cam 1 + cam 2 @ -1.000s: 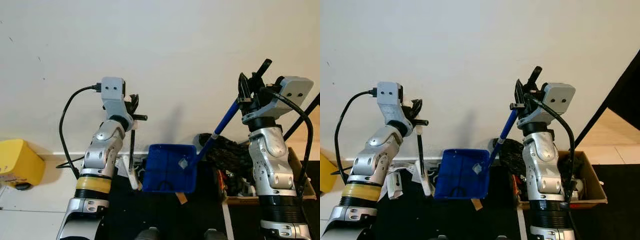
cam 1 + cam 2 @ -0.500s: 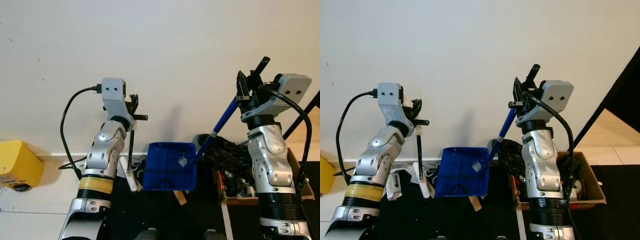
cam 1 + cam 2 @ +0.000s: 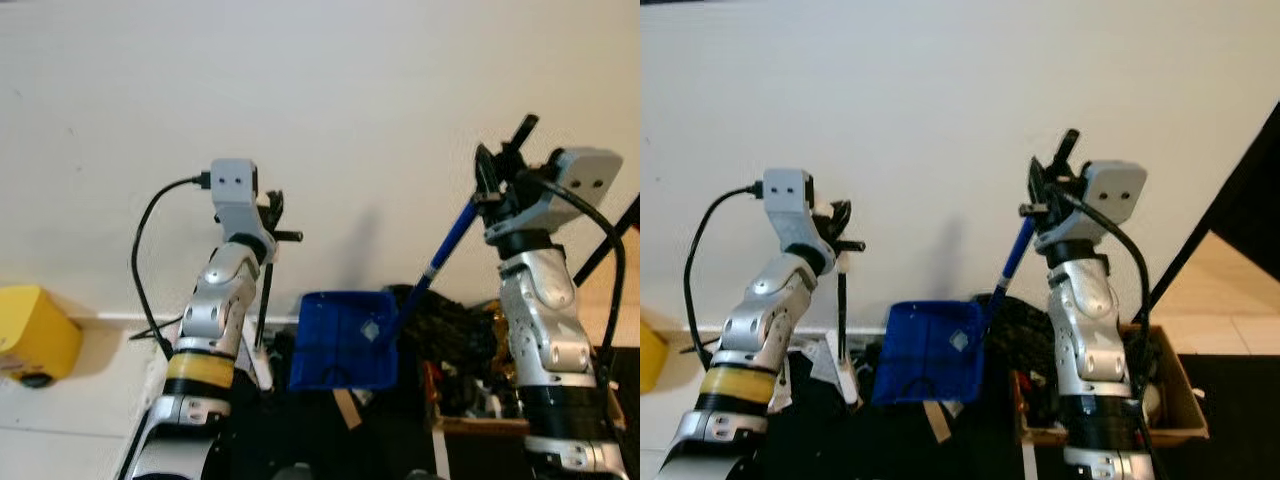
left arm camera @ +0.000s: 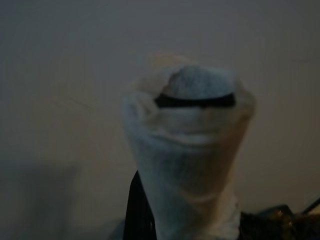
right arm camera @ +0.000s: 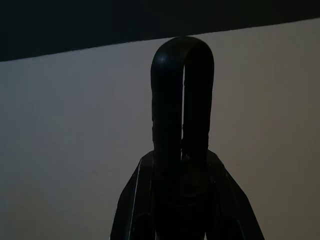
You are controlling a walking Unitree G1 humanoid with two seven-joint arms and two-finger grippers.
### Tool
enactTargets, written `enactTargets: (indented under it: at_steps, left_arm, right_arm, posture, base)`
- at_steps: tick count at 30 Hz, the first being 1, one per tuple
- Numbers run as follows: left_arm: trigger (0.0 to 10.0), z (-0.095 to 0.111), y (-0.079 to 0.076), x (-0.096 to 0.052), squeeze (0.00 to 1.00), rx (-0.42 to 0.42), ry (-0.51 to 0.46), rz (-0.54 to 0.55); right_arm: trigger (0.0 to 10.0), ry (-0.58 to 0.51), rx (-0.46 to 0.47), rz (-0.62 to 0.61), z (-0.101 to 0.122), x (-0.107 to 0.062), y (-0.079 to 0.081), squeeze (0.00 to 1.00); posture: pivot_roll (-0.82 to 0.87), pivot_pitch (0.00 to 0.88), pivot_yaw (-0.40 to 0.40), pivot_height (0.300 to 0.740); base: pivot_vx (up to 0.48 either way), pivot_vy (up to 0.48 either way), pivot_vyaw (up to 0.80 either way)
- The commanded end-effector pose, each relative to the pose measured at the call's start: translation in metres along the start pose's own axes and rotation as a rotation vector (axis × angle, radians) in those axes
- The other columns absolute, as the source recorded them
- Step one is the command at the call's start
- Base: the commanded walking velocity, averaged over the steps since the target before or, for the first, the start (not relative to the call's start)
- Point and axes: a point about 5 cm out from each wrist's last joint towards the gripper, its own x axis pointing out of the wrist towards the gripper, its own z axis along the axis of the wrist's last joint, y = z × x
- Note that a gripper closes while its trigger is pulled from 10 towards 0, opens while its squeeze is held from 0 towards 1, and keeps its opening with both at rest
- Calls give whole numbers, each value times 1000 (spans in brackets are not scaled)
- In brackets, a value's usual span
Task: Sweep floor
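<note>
Between the 2 raised arms, low against the white wall point(image 3: 330, 120), hangs the blue dustpan point(image 3: 343, 340). Its blue handle point(image 3: 448, 245) runs up and to the right into the right gripper point(image 3: 497, 172), whose jaws are closed on the handle's top end. The long axis leans from low centre to high right, so the pan sits down and left of those jaws. The left gripper point(image 3: 270, 215) grips the top of the brush point(image 3: 263, 300); its dark stick drops nearly straight down to a white head near the floor, just left of the pan. The left arm is nearer the brush, the right arm nearer the pan. I judge the next move is to turn or drive to the right with both tools still held up.

Count: 1 dustpan, 1 brush, 1 yellow container point(image 3: 35, 345) far left, 1 cardboard box point(image 3: 1160, 400) at right beside a dark clutter pile point(image 3: 450, 330).
</note>
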Motion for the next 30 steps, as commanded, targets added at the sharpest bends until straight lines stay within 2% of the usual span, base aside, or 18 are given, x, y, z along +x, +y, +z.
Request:
enactTargets:
  at_steps: [1,20,30]
  left_arm:
    - [10000,9,0,2,0,26,-38,-1]
    - [10000,9,1,2,0,33,-39,-1]
    - [10000,8,1,1,0,34,-35,1]
  right_arm:
    - [10000,-39,23,7,5,2,5,0]
    - [10000,-33,35,4,2,1,6,0]
    - [10000,-46,56,23,5,1,9,0]
  posture:
    - [50,0,51,740]
    - [59,0,56,740]
    - [58,0,54,740]
  base:
    - [251,-334,0]
    - [13,-388,0]
    - [0,-292,0]
